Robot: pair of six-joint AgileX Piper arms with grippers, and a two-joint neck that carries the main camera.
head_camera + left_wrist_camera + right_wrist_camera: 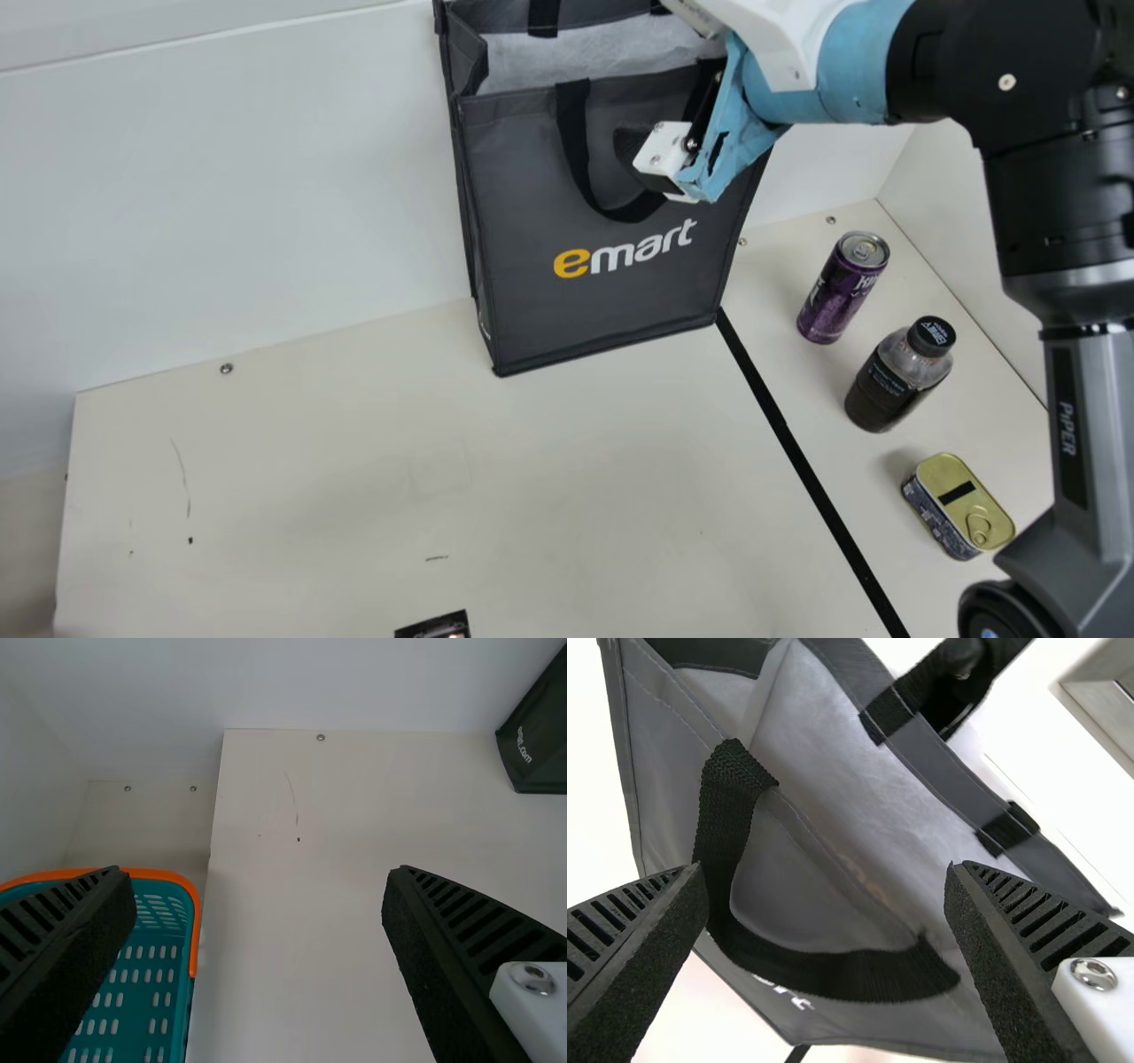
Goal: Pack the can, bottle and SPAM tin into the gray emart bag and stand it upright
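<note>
Main view: the right tool (654,163) is at the upper front of the gray emart bag (602,301), near its black front handle (578,151). Its two halves stand wide apart; in the right wrist view the handle shows between them, though whether either touches it I cannot tell. The bag stands upright at the back of the worktop (372,496), mouth open onto pale lining. Beyond a black line (802,461) to its right, the can (840,288) and bottle (897,377) stand upright, and the SPAM tin (957,505) lies flat, ring-pull up, nearest the front. The left tool (257,877) is also spread apart, with cream surface between its halves and part of a teal, orange-rimmed basket (193,904) beside the worktop's left edge. Thin scratches and small dark specks mark the surface on the left; screws (226,368) dot its back edge. Behind rises a plain white wall (248,195), with another panel (966,213) on the right.
</note>
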